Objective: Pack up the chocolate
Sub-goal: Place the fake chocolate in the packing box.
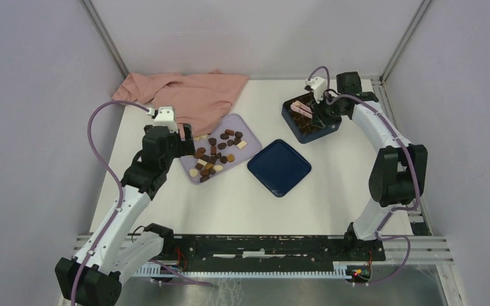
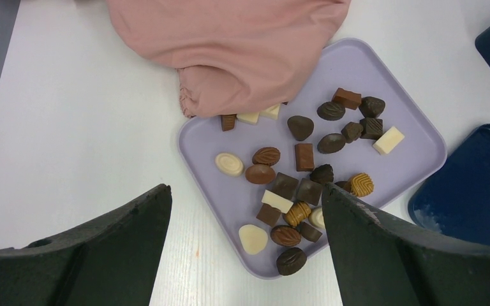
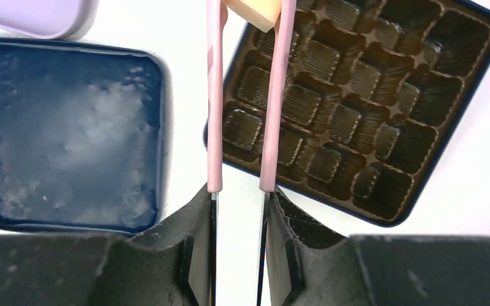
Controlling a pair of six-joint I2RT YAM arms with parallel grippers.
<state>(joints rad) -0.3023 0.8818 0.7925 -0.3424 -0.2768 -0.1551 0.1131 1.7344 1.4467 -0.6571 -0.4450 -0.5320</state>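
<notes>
right end effector (image 3: 239,204) clamped on pink tongs (image 3: 215,95); tips ahead pinch one cream piece (image 3: 259,11) over the box (image 3: 383,108), whose visible cells look empty. chocolate (image 2: 303,156) judged light, hard, slick, easily scuffed: pinch flat sides gently. left end effector (image 2: 245,191) jaws wide apart; the rest lies on the lilac tray (image 2: 357,70) beneath.

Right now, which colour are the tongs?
The tongs are pink; the right wrist view shows this best.

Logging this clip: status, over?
Left gripper open above chocolates on tray. Right gripper shut on pink tongs pinching a cream piece over the box. Cloth overlaps tray corner.
</notes>
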